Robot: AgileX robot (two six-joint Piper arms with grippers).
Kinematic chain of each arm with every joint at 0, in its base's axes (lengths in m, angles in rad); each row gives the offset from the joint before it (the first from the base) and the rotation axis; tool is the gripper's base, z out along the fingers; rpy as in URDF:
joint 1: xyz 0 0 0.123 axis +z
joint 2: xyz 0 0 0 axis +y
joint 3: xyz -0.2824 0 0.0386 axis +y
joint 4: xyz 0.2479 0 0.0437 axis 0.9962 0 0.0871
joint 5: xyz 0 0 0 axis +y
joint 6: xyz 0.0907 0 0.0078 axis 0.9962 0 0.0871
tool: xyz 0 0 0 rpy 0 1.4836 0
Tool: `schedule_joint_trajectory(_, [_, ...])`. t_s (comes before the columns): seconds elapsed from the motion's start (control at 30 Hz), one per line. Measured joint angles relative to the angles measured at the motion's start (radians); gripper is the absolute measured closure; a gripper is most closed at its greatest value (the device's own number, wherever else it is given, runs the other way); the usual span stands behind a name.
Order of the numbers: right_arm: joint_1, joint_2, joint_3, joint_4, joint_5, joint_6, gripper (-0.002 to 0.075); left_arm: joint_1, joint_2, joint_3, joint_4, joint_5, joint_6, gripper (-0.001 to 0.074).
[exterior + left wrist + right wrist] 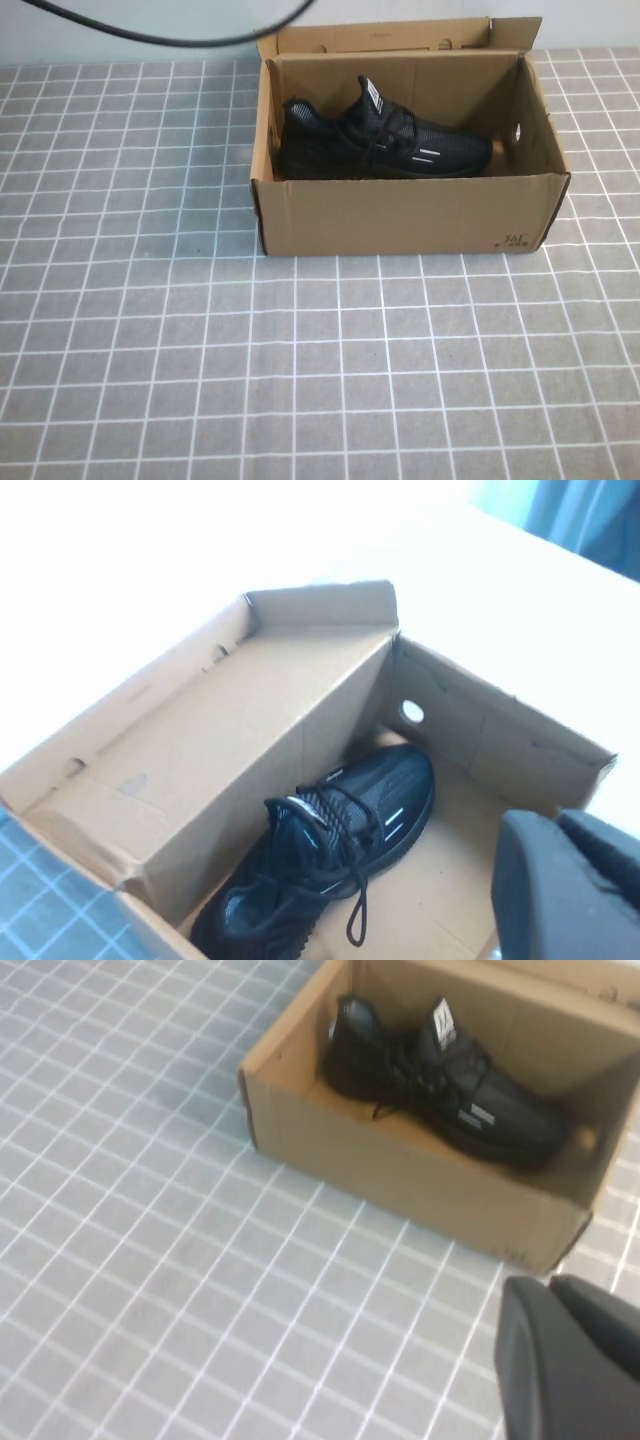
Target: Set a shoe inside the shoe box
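The black knit shoe (385,143) lies on its sole inside the brown cardboard shoe box (400,215), toe toward the right wall, along the back wall. It also shows in the left wrist view (330,855) and the right wrist view (440,1080). My left gripper (557,820) hovers high up in front of the box, shut and empty. My right gripper (548,1282) hangs over the tiled table in front of the box (420,1185), shut and empty. Neither gripper shows in the high view.
The box stands at the table's far middle with its back flap (385,37) upright. A black cable (180,38) crosses the top left of the high view. Grey tiled cloth (300,370) covers the table.
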Motion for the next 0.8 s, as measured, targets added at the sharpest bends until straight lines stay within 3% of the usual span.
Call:
schedule_joint_trajectory(0.2, [0.000, -0.243, 0.220, 0.003, 0.000, 0.020, 0.0742, 0.000, -0.184, 0.128, 0.060, 0.007, -0.047, 0.0736])
schedule_joint_trajectory(0.33, [0.000, -0.420, 0.370, 0.003, 0.004, 0.029, 0.0742, 0.000, -0.359, 0.307, 0.125, -0.023, -0.057, 0.0736])
schedule_joint_trajectory(0.63, [0.000, -0.774, 0.596, 0.016, -0.002, 0.034, 0.0742, 0.000, -0.844, 0.920, 0.196, -0.368, -0.059, 0.0736])
schedule_joint_trajectory(0.8, [0.000, -0.884, 0.699, 0.029, -0.139, 0.034, 0.0742, 0.000, -1.098, 1.324, 0.133, -0.601, -0.073, 0.0736])
